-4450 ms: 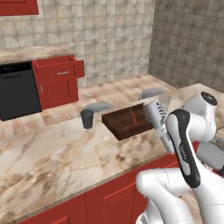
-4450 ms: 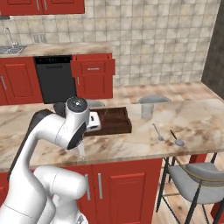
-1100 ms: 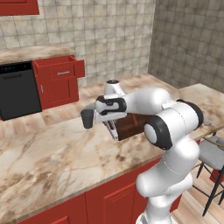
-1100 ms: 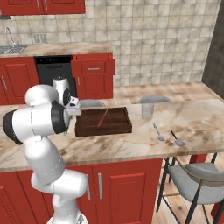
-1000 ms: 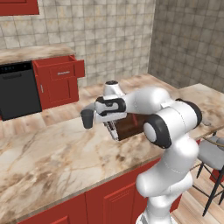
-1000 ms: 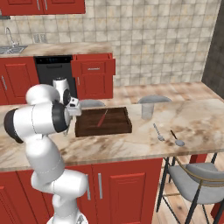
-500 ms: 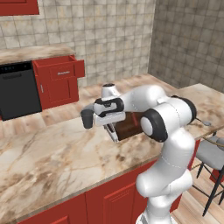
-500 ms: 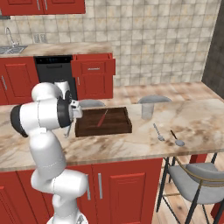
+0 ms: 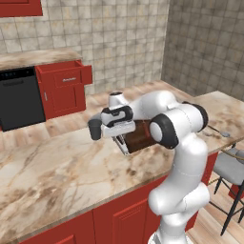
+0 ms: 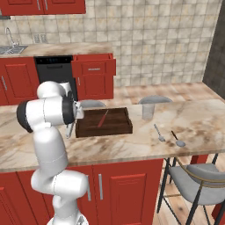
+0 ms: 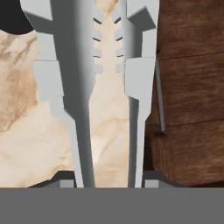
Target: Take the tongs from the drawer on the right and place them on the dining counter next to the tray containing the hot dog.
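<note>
Hand view: tongs (image 11: 107, 83) clamped in end effector (image 11: 108, 175), beside tray (image 11: 188, 87).

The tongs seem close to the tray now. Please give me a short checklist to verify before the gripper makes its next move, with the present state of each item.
1. The tongs are held in the gripper: ok, both arms run up from between the fingers in the hand view.
2. Tongs are over the dining counter: ok, marble shows between and beside the arms.
3. Tongs are beside the tray, not over it: ok, the tray edge lies along one side.
4. Tongs already rest on the counter: cannot tell.
5. The dark cup is clear of the landing spot: ok, it stands apart.
6. The drawer is closed: not ok, it stands open.
</note>
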Available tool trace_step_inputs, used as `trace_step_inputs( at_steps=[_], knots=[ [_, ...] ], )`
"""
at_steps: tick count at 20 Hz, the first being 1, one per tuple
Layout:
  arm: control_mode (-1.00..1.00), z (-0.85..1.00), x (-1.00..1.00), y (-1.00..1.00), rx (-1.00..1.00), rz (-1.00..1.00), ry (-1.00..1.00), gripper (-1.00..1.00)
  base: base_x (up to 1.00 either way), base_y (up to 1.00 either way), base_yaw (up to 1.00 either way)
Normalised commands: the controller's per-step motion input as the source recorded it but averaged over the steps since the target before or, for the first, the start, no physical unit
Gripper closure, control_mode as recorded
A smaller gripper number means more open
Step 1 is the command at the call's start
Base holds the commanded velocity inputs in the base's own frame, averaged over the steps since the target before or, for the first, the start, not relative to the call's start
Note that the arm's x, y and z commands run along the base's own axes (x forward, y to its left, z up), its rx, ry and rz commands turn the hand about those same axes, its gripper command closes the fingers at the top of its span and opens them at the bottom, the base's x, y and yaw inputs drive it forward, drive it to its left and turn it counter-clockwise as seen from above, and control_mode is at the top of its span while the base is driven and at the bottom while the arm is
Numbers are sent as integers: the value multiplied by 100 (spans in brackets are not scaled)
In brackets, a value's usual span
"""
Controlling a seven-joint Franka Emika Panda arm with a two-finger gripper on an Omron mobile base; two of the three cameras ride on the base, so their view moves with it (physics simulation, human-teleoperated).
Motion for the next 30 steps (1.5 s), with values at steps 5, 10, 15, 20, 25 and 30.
trace_step_inputs(
  at_steps=[5, 10, 15, 20, 25, 30],
  knots=[
    [-100, -5, 20, 0, -2, 0, 3, 100, 0, 0, 0],
    [-100, -9, 18, 0, -5, 0, 2, 100, 0, 0, 0],
    [-100, -7, 16, 10, -3, 0, 0, 100, 0, 0, 0],
    [-100, -2, 7, 12, -1, 0, 0, -100, 0, 0, 0],
    [-100, 0, 0, 0, 0, 0, 0, -100, 0, 0, 0],
    [-100, 11, -11, 0, 1, 0, -7, -100, 0, 0, 0]
  ],
)
